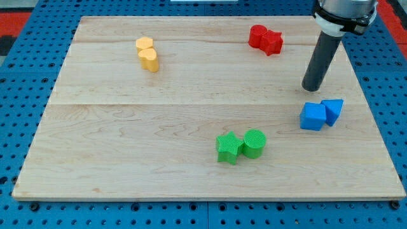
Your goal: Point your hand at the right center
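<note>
So the arm comes in from the view's top right corner, only its lowest bit showing: a dark collar with a light band around it, cut off by the frame edge. Below that hangs the straight dark rod (322,60), leaning slightly so the lower end sits a touch further left than the top. My tip (312,88) is down at the surface, over on the view's right side, about mid-height.

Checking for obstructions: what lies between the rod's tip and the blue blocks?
Nothing: in the camera view only bare wood separates my tip from the blue cube and blue triangular block just below it.
</note>
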